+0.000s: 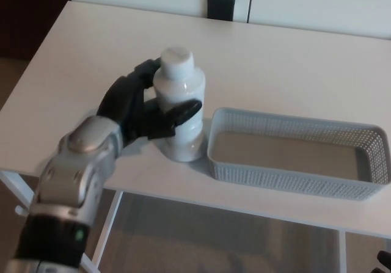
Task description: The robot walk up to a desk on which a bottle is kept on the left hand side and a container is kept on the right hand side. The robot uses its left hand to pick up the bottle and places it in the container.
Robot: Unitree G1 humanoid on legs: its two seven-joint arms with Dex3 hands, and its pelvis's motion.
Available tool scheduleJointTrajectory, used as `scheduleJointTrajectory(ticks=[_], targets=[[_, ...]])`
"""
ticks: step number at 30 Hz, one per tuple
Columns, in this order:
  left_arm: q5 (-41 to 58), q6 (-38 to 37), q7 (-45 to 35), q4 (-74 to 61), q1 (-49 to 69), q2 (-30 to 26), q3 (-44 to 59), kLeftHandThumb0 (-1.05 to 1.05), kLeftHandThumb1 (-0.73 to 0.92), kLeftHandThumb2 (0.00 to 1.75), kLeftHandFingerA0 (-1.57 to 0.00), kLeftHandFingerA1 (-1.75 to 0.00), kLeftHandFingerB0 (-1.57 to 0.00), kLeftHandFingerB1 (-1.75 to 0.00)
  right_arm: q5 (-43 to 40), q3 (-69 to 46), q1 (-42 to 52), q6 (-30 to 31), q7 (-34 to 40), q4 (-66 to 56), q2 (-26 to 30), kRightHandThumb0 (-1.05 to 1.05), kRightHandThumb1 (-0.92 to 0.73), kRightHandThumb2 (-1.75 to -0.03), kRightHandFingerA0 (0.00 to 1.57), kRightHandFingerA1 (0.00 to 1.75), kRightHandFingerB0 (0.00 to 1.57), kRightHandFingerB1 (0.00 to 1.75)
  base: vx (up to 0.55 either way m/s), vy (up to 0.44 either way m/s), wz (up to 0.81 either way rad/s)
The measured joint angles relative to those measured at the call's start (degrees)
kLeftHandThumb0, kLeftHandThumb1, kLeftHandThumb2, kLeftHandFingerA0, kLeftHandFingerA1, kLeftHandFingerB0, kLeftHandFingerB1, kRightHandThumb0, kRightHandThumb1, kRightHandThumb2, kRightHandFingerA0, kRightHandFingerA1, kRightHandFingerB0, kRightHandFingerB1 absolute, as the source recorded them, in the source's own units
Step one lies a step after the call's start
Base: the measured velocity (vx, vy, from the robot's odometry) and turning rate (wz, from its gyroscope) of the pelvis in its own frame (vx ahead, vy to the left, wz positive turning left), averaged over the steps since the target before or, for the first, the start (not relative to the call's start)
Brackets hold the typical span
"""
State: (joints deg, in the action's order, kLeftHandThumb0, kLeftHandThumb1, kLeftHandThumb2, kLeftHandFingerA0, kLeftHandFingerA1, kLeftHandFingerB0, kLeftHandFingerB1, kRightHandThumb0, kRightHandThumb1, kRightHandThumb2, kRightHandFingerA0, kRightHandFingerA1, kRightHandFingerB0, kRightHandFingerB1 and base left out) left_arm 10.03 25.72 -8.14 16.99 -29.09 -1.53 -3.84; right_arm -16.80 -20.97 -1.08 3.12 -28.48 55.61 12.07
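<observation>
While the silver forearm [76, 169] reaches in from the lower left, the black left hand [137, 108] is clasped around the white bottle [180, 108], its thumb [180, 113] crossing the front of the bottle's body and its fingers [143, 74] curled behind near the shoulder. That bottle stands upright on the white bench [275, 59], capped in white, a little tilted if at all, with its base near the bench's front edge. Just to its right, almost touching, sits the grey mesh container [296, 154], a long shallow basket lying along the front of the bench with nothing visible inside it. Farther back, a small black square [220, 7] shows against the pale wall beyond the bench. Only the right hand's dark fingertips show, at the bottom-right edge.
</observation>
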Motion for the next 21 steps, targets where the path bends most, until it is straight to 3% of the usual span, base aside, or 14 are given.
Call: scheduleJointTrajectory(ticks=[1, 2, 3, 4, 5, 6, 8, 9, 10, 15, 16, 18, 19, 21], targets=[[-0.13, 0.01, 0.43, 0.68, -0.6, 0.21, 0.04, -0.12, 0.71, 0.61, -1.04, -0.82, -0.83, -0.53, -0.02, -0.01, -0.08, 0.03, 0.0, -0.01, -0.06, -0.62, -0.37, -0.52, 0.3, 0.41, 0.22, 0.39, 0.0, 0.0, 0.0], [-0.45, 0.02, 1.44, 2.46, -1.97, 0.68, 0.08, -0.11, 0.71, 0.61, -1.09, -0.98, -0.87, -0.61, -0.07, -0.02, -0.25, 0.06, 0.0, -0.04, -0.2, -0.63, -0.36, -0.52, 0.3, 0.41, 0.22, 0.39, 0.0, 0.0, 0.0], [-0.6, 0.01, 1.98, 3.54, -2.79, 0.99, 0.11, -0.11, 0.71, 0.61, -1.09, -0.98, -0.87, -0.61, -0.09, -0.05, -0.34, 0.07, 0.0, -0.06, -0.26, -0.63, -0.36, -0.52, 0.3, 0.41, 0.22, 0.39, 0.0, 0.0, 0.0], [-0.79, 0.01, 2.6, 4.67, -3.66, 1.29, 0.14, -0.11, 0.71, 0.71, -1.1, -1.28, -0.82, -0.81, -0.12, -0.08, -0.46, 0.09, 0.0, -0.08, -0.35, -0.62, -0.37, -0.52, 0.32, 0.42, 0.24, 0.4, 0.0, 0.0, 0.0], [-1.14, 0.01, 3.78, 6.93, -5.4, 1.69, 0.11, -0.11, 0.71, 0.71, -1.1, -1.28, -0.82, -0.81, -0.2, -0.14, -0.86, 0.18, 0.0, -0.17, -0.51, -0.62, -0.37, -0.52, 0.32, 0.42, 0.24, 0.4, 0.0, 0.0, 0.0], [-1.26, 0.0, 4.13, 7.65, -5.94, 1.79, 0.09, -0.11, 0.66, 0.82, -1.08, -1.45, -0.81, -1.06, -0.23, -0.17, -0.96, 0.22, 0.0, -0.2, -0.53, -0.63, -0.36, -0.52, 0.32, 0.42, 0.24, 0.4, 0.0, 0.0, 0.0], [-1.84, -0.03, 5.43, 10.32, -7.87, 2.0, 0.0, -0.11, 0.66, 0.82, -1.08, -1.45, -0.81, -1.06, -0.43, -0.31, -1.38, 0.48, 0.01, -0.55, -0.55, -0.63, -0.36, -0.52, 0.32, 0.42, 0.24, 0.4, 0.0, 0.0, 0.0], [-2.23, -0.08, 6.26, 12.01, -9.12, 2.03, -0.05, -0.13, 0.69, 0.87, -1.11, -1.41, -0.77, -1.12, -0.57, -0.5, -1.66, 0.7, 0.05, -0.92, -0.55, -0.64, -0.36, -0.52, 0.33, 0.42, 0.24, 0.39, 0.0, 0.0, 0.0], [-2.42, -0.1, 6.65, 12.83, -9.62, 2.03, -0.09, -0.13, 0.71, 0.88, -1.13, -1.34, -0.82, -1.11, -0.65, -0.61, -1.78, 0.82, 0.08, -1.12, -0.54, -0.65, -0.36, -0.52, 0.34, 0.42, 0.25, 0.41, 0.0, 0.0, 0.0], [-4.08, -0.67, 8.42, 14.8, -11.22, 0.87, -0.52, -0.12, 0.72, 0.87, -1.11, -1.35, -0.82, -1.09, -1.27, -1.08, -2.58, 1.88, 0.45, -2.31, -0.53, -0.64, -0.36, -0.52, 0.34, 0.42, 0.26, 0.41, 0.0, 0.0, 0.0], [-4.08, -0.67, 8.42, 14.8, -11.22, 0.87, -0.52, -0.1, 0.73, 0.81, -1.03, -1.44, -0.79, -1.07, -1.27, -1.08, -2.58, 1.88, 0.45, -2.31, -0.53, -0.63, -0.37, -0.52, 0.34, 0.43, 0.26, 0.42, 0.0, 0.0, 0.0], [-4.65, -0.67, 8.82, 14.47, -11.2, -0.01, -0.49, -0.1, 0.73, 0.81, -1.03, -1.44, -0.79, -1.07, -1.39, -1.14, -2.62, 2.26, 0.61, -2.42, -0.53, -0.63, -0.37, -0.52, 0.34, 0.43, 0.26, 0.42, 0.0, 0.0, 0.0], [-4.88, -0.46, 8.93, 13.43, -11.04, -0.47, -0.41, -0.09, 0.77, 0.77, -1.0, -1.53, -0.78, -1.12, -1.42, -1.14, -2.66, 2.38, 0.64, -2.51, -0.53, -0.65, -0.37, -0.52, 0.34, 0.43, 0.26, 0.42, 0.0, 0.0, 0.0], [-5.36, 0.61, 9.22, 10.48, -10.66, -1.56, 0.16, -0.08, 0.78, 0.75, -1.02, -1.45, -0.76, -1.09, -1.43, -1.16, -2.56, 2.55, 0.72, -2.59, -0.5, -0.62, -0.38, -0.52, 0.35, 0.44, 0.27, 0.42, 0.0, 0.0, 0.0]])
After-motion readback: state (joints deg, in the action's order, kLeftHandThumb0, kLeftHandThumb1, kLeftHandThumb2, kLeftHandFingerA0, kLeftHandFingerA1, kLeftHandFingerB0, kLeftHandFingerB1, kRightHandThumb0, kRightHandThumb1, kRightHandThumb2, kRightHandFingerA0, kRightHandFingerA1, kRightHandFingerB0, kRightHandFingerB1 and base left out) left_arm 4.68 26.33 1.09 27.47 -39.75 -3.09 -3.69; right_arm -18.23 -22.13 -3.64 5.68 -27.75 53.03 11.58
